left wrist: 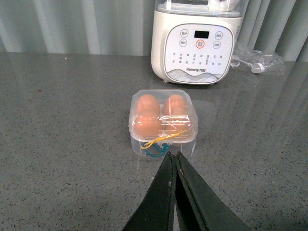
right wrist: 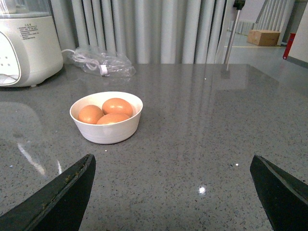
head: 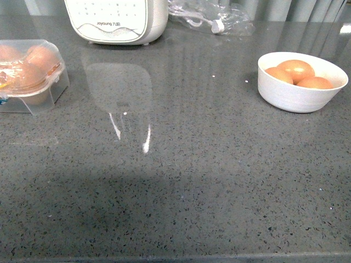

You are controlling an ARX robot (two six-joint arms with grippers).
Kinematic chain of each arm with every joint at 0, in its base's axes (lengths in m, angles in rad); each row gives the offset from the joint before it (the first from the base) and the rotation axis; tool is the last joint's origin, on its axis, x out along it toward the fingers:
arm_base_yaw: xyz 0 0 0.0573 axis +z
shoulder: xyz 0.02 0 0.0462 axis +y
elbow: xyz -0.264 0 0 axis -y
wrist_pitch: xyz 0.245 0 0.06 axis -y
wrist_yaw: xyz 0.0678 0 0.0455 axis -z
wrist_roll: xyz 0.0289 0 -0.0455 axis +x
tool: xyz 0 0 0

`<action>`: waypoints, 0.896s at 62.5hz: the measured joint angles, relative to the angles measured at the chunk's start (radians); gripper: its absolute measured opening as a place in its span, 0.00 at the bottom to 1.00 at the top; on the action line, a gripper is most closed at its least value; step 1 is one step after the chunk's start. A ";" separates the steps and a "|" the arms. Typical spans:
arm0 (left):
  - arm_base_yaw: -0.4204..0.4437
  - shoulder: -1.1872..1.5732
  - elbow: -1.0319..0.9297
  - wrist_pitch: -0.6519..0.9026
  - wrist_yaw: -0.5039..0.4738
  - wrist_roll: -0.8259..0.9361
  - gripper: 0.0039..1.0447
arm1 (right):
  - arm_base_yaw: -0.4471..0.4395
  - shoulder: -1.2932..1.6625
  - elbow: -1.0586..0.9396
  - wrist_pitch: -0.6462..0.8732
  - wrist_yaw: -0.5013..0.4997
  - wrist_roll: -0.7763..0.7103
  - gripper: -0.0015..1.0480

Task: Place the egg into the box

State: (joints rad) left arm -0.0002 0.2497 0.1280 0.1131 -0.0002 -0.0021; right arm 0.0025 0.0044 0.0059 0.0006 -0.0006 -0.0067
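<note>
The clear plastic egg carton [head: 30,76] sits at the left edge of the grey speckled countertop [head: 181,181], lid down, with four brown eggs inside it visible from the left wrist view [left wrist: 162,122]; its fourth cup, nearest the camera on the right, holds an egg under a glare on the lid. A round white bowl [head: 300,82] stands well apart at the right side of the counter and holds three more brown eggs, the topmost egg [head: 296,70] resting on the other two. That egg [right wrist: 117,106] lies on its side with its long axis roughly level, running across the bowl; which end is the blunt one cannot be told. A white Joyoung appliance [head: 118,19] stands at the back, with a crumpled clear plastic bag [head: 214,19] beside it. The left gripper [left wrist: 172,156] has its dark fingers pressed together with nothing between them, its tips just beside the carton's near wall. The right gripper [right wrist: 171,192] is spread wide and empty, its two fingers [right wrist: 57,195] at the frame's edges, with the bowl and its eggs near but clear of it, off toward the left finger.
</note>
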 joint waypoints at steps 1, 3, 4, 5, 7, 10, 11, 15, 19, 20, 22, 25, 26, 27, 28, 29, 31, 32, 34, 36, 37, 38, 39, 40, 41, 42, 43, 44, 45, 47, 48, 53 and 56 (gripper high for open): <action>0.000 -0.005 -0.004 0.000 0.000 0.000 0.03 | 0.000 0.000 0.000 0.000 0.000 0.000 0.93; 0.000 -0.012 -0.010 0.000 0.000 0.000 0.03 | 0.000 0.000 0.000 0.000 0.000 0.000 0.93; 0.000 -0.014 -0.012 0.000 0.000 0.000 0.03 | 0.000 0.000 0.000 0.000 0.000 0.000 0.93; 0.000 -0.018 -0.016 0.000 0.000 0.000 0.03 | 0.000 0.000 0.000 0.000 0.000 0.000 0.93; 0.000 -0.027 -0.024 0.000 0.000 0.000 0.03 | 0.000 0.000 0.000 0.000 0.000 0.000 0.93; 0.000 -0.042 -0.037 0.000 0.000 0.000 0.03 | 0.000 0.000 0.000 0.000 0.000 0.000 0.93; 0.000 -0.053 -0.039 -0.007 0.000 0.000 0.03 | 0.000 0.000 0.000 0.000 0.000 0.000 0.93; 0.000 -0.122 -0.044 -0.092 0.000 0.000 0.03 | 0.000 0.000 0.000 0.000 0.000 0.000 0.93; 0.000 -0.175 -0.059 -0.119 0.000 0.000 0.03 | 0.000 0.000 0.000 0.000 0.000 0.000 0.93; 0.000 -0.184 -0.059 -0.119 0.000 0.000 0.03 | 0.000 0.000 0.000 0.000 0.000 0.000 0.93; 0.000 -0.189 -0.060 -0.119 0.000 0.000 0.03 | 0.000 0.000 0.000 0.000 -0.001 0.000 0.93; 0.000 -0.194 -0.068 -0.119 0.000 0.000 0.03 | 0.000 0.000 0.000 0.000 0.000 0.000 0.93; 0.000 -0.195 -0.069 -0.119 0.000 0.000 0.03 | 0.000 0.000 0.000 0.000 0.000 0.000 0.93; 0.000 -0.196 -0.072 -0.119 0.000 0.000 0.03 | 0.000 0.000 0.000 0.000 0.000 0.000 0.93; 0.000 -0.197 -0.073 -0.119 0.000 0.000 0.03 | 0.000 0.000 0.000 0.000 0.000 0.000 0.93; 0.000 -0.198 -0.076 -0.119 0.000 0.000 0.03 | 0.000 0.000 0.000 0.000 0.000 0.000 0.93; 0.000 -0.201 -0.078 -0.119 0.000 0.000 0.03 | 0.000 0.000 0.000 0.000 0.000 0.000 0.93; 0.000 -0.202 -0.078 -0.119 0.000 0.000 0.03 | 0.000 0.000 0.000 0.000 0.000 0.000 0.93; 0.000 -0.204 -0.080 -0.119 0.000 0.000 0.03 | 0.000 0.000 0.000 0.000 0.000 0.000 0.93; 0.000 -0.206 -0.081 -0.119 0.000 0.000 0.03 | 0.000 0.000 0.000 0.000 0.000 0.000 0.93; 0.000 -0.213 -0.086 -0.118 0.000 0.000 0.03 | 0.000 0.000 0.000 0.000 0.000 0.000 0.93; 0.000 -0.218 -0.089 -0.117 0.000 0.000 0.03 | 0.000 0.000 0.000 0.000 0.000 0.000 0.93; 0.000 -0.229 -0.100 -0.118 -0.002 0.000 0.03 | 0.000 0.000 0.000 0.000 0.000 0.000 0.93; 0.000 -0.235 -0.100 -0.121 0.002 0.000 0.03 | 0.000 0.000 0.000 0.000 0.000 0.000 0.93; 0.000 -0.237 -0.100 -0.119 0.002 0.000 0.03 | 0.000 0.000 0.000 0.000 0.000 0.000 0.93; 0.000 -0.238 -0.100 -0.116 -0.001 0.000 0.03 | 0.000 0.000 0.000 0.000 0.000 0.000 0.93; 0.000 -0.240 -0.100 -0.115 -0.002 0.000 0.03 | 0.000 0.000 0.000 0.000 0.000 0.000 0.93; 0.000 -0.241 -0.100 -0.115 0.000 0.000 0.03 | 0.000 0.000 0.000 0.000 0.000 0.000 0.93; 0.000 -0.244 -0.100 -0.115 0.002 0.000 0.03 | 0.000 0.000 0.000 0.000 0.000 0.000 0.93; 0.000 -0.246 -0.100 -0.115 0.000 0.000 0.03 | 0.000 0.000 0.000 0.000 0.000 0.000 0.93; 0.000 -0.246 -0.100 -0.115 -0.001 0.000 0.03 | 0.000 0.000 0.000 0.000 0.000 0.000 0.93; 0.000 -0.246 -0.100 -0.115 -0.001 0.000 0.03 | 0.000 0.000 0.000 0.000 0.000 0.000 0.93; 0.000 -0.246 -0.100 -0.115 0.000 0.000 0.03 | 0.000 0.000 0.000 0.000 0.000 0.000 0.93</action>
State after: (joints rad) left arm -0.0002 0.0036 0.0284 -0.0021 -0.0006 -0.0021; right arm 0.0025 0.0044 0.0059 0.0006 -0.0010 -0.0067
